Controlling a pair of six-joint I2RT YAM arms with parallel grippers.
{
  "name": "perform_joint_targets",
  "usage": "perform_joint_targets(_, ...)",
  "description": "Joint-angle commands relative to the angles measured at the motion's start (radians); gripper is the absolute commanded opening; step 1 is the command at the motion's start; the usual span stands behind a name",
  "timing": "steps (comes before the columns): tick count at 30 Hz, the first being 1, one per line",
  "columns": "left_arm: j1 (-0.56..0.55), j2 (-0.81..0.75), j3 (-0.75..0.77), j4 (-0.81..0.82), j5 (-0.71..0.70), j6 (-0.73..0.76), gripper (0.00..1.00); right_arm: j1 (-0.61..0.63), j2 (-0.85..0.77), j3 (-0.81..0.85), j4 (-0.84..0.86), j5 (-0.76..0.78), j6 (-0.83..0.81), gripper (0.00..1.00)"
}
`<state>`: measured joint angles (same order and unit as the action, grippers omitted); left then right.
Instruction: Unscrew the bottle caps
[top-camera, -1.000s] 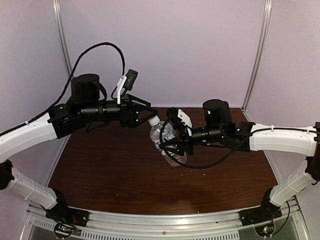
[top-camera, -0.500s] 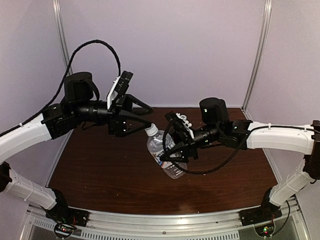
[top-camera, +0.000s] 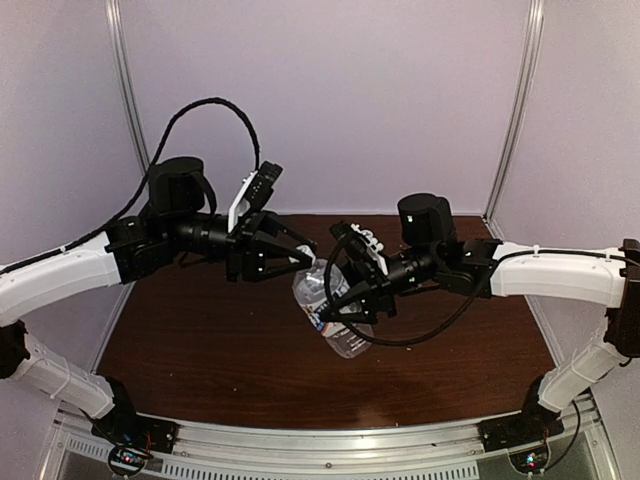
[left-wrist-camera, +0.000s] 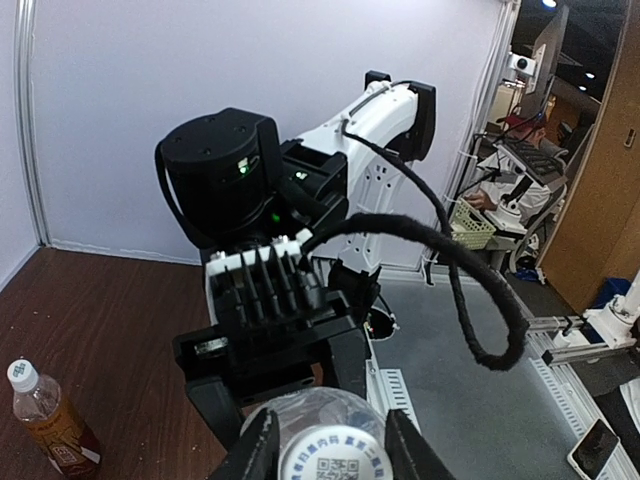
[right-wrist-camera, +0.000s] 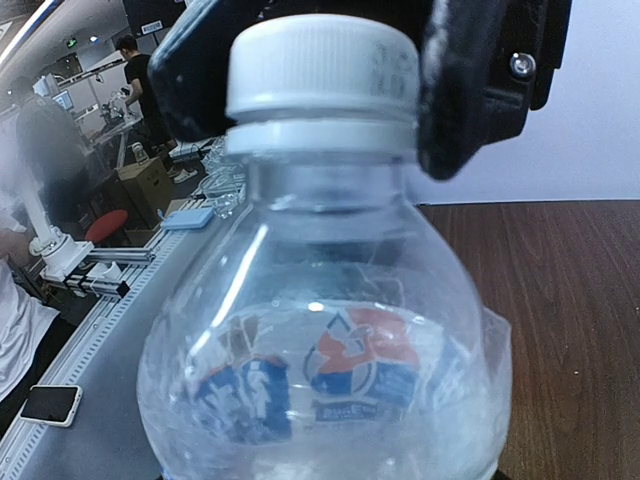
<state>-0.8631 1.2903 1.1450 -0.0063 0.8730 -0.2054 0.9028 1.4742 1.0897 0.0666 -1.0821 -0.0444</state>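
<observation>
The right gripper is clamping the body of the clear bottle, holding it tilted in the air above the table. The bottle's neck is pointing away from this gripper's fingers, toward the other arm. Its white-blue label is showing just ahead of the right wrist camera.

At the far end of the bottle from the right gripper, the left gripper is pinching the cap. One black finger is pressing against each side of the cap, and the cap's printed top is facing back into the left wrist camera.

Farther off, below the left gripper and well apart from it to one side, the amber bottle is standing on the table. It is wearing the second cap, and neither gripper is touching it.
</observation>
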Motion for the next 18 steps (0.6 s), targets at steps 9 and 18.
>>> perform_joint_targets(9, 0.006, -0.016, -0.016, 0.091, -0.038, -0.055, 0.11, -0.005, 0.007, 0.022, 0.015, 0.089, -0.012, 0.44)
perform_joint_targets(18, -0.003, -0.02, 0.043, -0.015, -0.487, -0.279, 0.0, -0.005, -0.017, 0.035, -0.042, 0.472, -0.051, 0.42)
